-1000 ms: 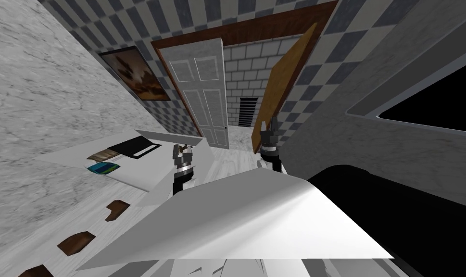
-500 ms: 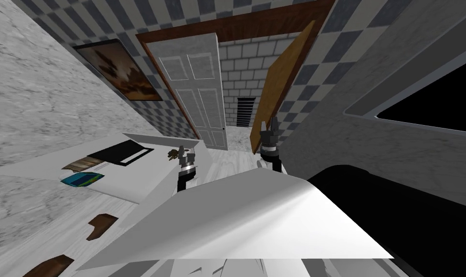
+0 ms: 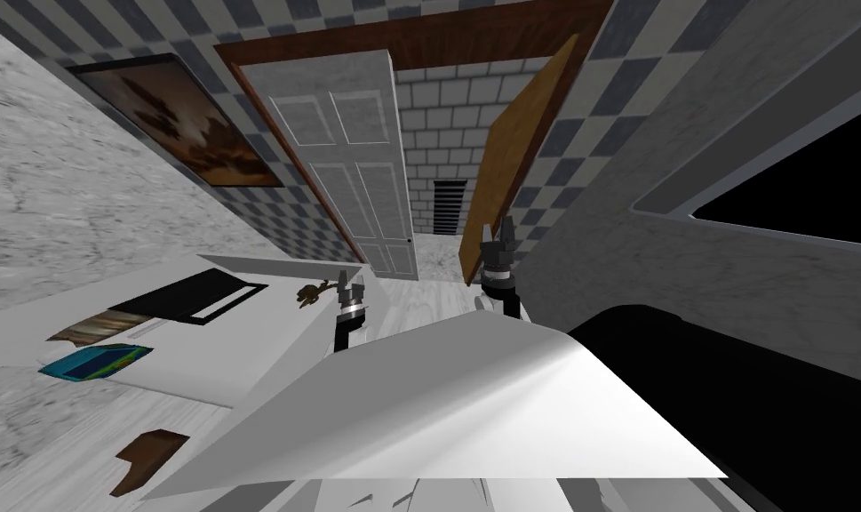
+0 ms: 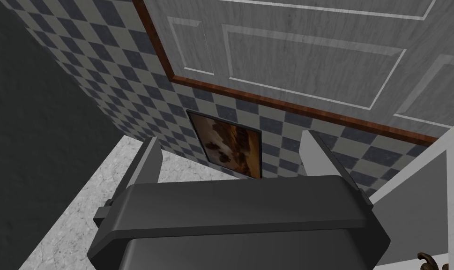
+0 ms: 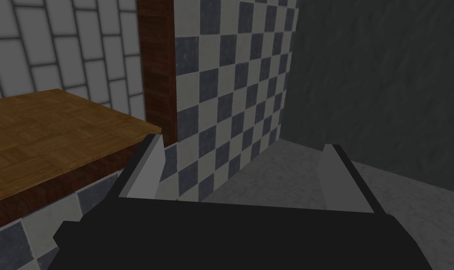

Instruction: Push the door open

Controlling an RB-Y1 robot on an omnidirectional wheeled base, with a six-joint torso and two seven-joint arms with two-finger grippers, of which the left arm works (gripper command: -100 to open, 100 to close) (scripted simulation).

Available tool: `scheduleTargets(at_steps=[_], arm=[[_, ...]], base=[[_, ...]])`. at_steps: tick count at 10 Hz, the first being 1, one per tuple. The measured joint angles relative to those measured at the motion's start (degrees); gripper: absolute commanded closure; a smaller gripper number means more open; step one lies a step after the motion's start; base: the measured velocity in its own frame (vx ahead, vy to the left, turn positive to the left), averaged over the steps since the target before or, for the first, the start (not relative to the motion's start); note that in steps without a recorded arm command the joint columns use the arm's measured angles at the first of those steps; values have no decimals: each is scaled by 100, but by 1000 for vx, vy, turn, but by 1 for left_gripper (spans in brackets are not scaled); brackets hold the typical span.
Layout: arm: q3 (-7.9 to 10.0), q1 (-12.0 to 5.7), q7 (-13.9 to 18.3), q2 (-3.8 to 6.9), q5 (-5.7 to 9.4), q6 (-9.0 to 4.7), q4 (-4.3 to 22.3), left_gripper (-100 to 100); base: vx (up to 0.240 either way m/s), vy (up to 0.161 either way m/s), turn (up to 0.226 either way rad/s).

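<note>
"Door, wooden: locn, progress?"
"Hanging at rt side of brown frame, swinging well clear of it. Judging push mostly done, last bit of swing remaining."
"Axis, facing?"
"Long axis running upright; leaf showing nearly edge-on, face pointing across opening twd white panelled door."
"Jaws?"
"Right gripper hovering just beside leaf's lower edge, contact unclear, jaws gaping, holding nothing. Left gripper by tabletop, likewise gaping."
</note>
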Motion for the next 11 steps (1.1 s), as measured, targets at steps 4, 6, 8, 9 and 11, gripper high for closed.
scheduleTargets(at_steps=[4,6,8,9,11], arm=[[4,-242,-47,9,-3,-102,558,-100],[19,-419,-66,25,4,-175,934,-100],[19,-536,-89,36,6,-213,1228,-100],[22,-607,-100,40,7,-237,1385,-100],[31,-744,-123,43,10,-284,1662,-100]], base=[[80,-4,-91],[116,6,-101],[101,8,-96],[109,16,-99],[56,11,-43]])
